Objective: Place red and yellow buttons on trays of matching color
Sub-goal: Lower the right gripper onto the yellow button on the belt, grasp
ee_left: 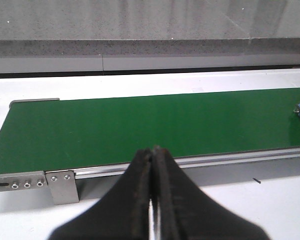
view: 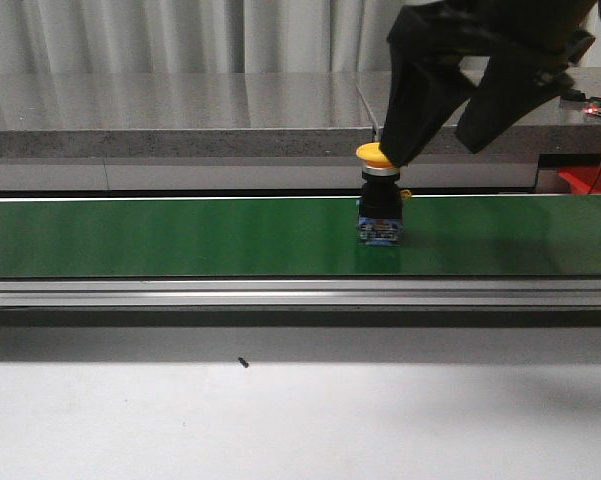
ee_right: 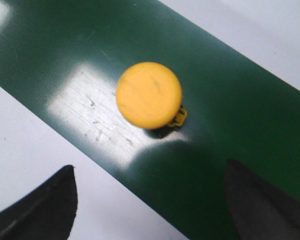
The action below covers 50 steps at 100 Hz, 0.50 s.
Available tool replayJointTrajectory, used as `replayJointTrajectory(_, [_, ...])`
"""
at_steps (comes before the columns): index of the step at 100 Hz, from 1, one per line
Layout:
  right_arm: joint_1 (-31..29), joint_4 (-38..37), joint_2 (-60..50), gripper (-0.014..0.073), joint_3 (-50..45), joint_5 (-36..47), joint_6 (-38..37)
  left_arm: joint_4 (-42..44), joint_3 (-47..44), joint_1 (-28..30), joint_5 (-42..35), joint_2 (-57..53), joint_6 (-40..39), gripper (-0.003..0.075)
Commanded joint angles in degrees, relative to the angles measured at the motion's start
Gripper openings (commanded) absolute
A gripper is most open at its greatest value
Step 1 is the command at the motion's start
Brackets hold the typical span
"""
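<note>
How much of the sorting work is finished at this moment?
Nothing looks placed yet; no tray is clearly visible. In hand: the right gripper, open, hangs over the yellow button standing on the green belt, not gripping it. Left: grasp it and carry it to the matching tray. The left gripper is shut, idle.

button (view: 380, 195): upright on the belt (view: 180, 235), right of its middle
right gripper (view: 435, 135): above the button, fingers spread either side
left gripper (ee_left: 152, 200): near side of the belt's left end
ledge (view: 170, 115): behind the belt
</note>
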<state>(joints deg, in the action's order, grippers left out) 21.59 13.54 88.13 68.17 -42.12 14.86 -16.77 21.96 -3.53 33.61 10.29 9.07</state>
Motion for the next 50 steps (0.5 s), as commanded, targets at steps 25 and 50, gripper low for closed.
replayJointTrajectory(25, [0.3,-1.2,4.9,0.0591,8.6,3.6,0.4,-1.1,1.5,-0.4,-4.4,0.6,-0.2,-0.0020])
replayJointTrajectory(50, [0.3,-4.0,9.9,0.0443,12.8,-1.8,0.1,-1.1,1.5,-0.4,-4.4,0.6,-0.2,-0.0020])
